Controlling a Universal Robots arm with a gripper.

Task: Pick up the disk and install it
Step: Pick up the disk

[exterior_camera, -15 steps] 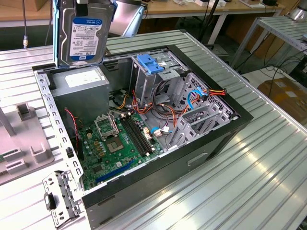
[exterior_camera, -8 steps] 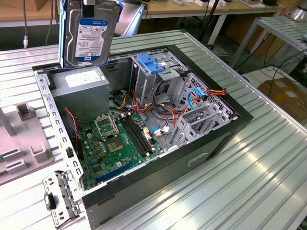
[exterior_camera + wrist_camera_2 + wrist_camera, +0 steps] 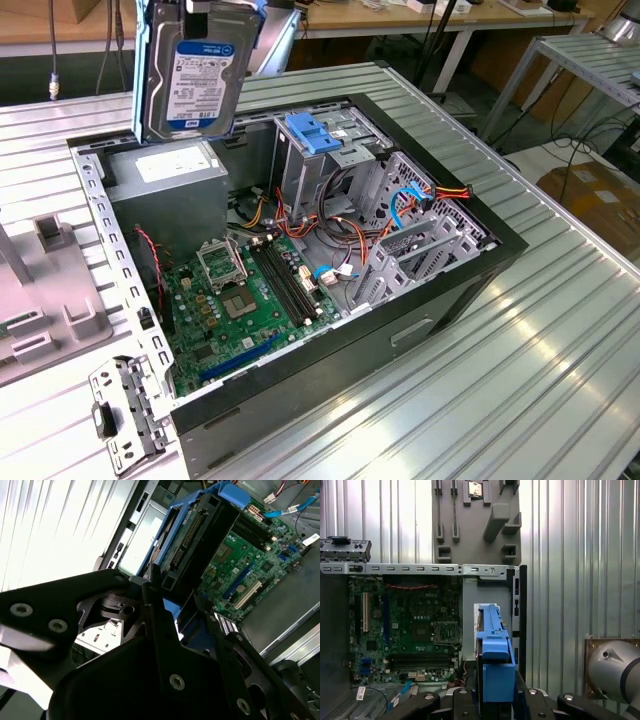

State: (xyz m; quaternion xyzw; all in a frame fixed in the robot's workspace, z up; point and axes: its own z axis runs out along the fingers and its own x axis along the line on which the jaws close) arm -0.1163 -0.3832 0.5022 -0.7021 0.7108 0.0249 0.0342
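Disk (image 3: 190,75): hangs on edge above the computer case (image 3: 400,330), over the grey power-supply box (image 3: 165,170) at the case's end on the exterior view's left, touching nothing below.

Claw (image 3: 495,692): clamped across the thickness of the disk in its light-blue side rails.

Further right inside the case: metal cage (image 3: 300,175) with blue bracket (image 3: 312,133), then loose cables (image 3: 350,240).

Judgement: keep the rails square to the cage and clear of the cables.

Label: white, blue top band, barcodes; print not recorded.

Case rests on the ribbed worktop (image 3: 520,380).
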